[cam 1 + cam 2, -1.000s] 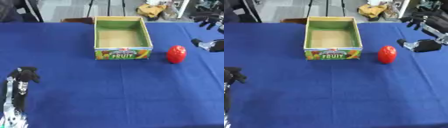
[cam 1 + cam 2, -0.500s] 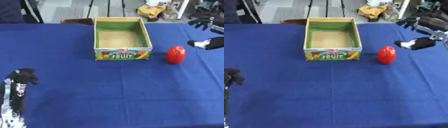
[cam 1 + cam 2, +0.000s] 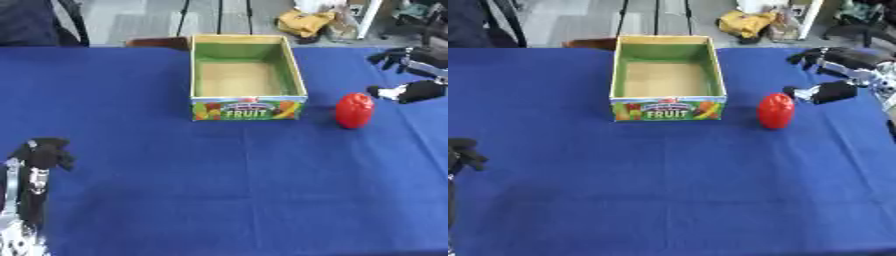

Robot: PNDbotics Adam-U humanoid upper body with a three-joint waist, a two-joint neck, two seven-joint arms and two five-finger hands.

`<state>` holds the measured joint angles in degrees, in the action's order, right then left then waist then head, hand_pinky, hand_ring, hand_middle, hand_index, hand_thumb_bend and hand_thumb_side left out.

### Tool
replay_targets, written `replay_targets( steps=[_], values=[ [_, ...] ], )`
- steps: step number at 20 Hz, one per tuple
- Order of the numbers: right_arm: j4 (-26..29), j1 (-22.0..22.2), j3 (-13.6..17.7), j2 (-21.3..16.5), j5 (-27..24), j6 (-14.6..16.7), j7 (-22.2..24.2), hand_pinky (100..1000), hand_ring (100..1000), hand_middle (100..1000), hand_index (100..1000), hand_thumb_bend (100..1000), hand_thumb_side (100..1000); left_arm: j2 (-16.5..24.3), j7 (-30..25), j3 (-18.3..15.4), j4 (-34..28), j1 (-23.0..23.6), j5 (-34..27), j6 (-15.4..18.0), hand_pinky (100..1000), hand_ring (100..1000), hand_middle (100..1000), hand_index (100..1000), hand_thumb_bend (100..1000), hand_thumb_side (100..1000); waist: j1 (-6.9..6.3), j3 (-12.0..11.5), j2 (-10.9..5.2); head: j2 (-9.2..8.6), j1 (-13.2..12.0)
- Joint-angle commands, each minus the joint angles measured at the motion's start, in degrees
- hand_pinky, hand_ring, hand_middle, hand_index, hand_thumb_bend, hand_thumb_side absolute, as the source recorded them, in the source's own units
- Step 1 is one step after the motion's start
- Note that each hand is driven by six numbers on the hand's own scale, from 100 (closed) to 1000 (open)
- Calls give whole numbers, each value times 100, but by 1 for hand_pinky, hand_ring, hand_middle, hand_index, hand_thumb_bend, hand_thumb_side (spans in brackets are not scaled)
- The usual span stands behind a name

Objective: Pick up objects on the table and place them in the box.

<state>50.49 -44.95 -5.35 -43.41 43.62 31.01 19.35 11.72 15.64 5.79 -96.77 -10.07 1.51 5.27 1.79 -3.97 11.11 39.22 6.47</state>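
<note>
Now the right robot hand, fingers spread and empty, nears the red fruit; next it must close around it and carry it to the box.

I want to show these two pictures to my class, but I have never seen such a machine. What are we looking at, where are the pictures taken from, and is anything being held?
Both pictures come from the two eyes of a camera in a humanoid robot's head, looking down at a table under a blue cloth. On it stand an open green cardboard box printed FRUIT, nothing visible inside, and beside it a red pepper-like fruit. The robot's black right hand hovers just beyond the fruit, fingers spread, holding nothing. Its left hand rests idle at the lower left corner, fingers up.
</note>
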Motion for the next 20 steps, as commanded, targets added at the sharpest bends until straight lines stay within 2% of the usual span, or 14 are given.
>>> replay_targets(
  steps=[1, 20],
  values=[
    [-121, -161, 32, -57, 91, 42, 22, 674, 797, 861, 988, 287, 814, 105, -10, 3, -67, -42, 1, 7, 568, 348, 389, 556, 954, 814, -4, -12, -67, -19, 12],
    [-651, -136, 61, 234, 298, 79, 84, 676, 796, 858, 987, 236, 914, 95, -5, 1, -72, -48, -10, 5, 568, 347, 388, 555, 953, 816, -32, -53, -21, -28, 10]
  ],
)
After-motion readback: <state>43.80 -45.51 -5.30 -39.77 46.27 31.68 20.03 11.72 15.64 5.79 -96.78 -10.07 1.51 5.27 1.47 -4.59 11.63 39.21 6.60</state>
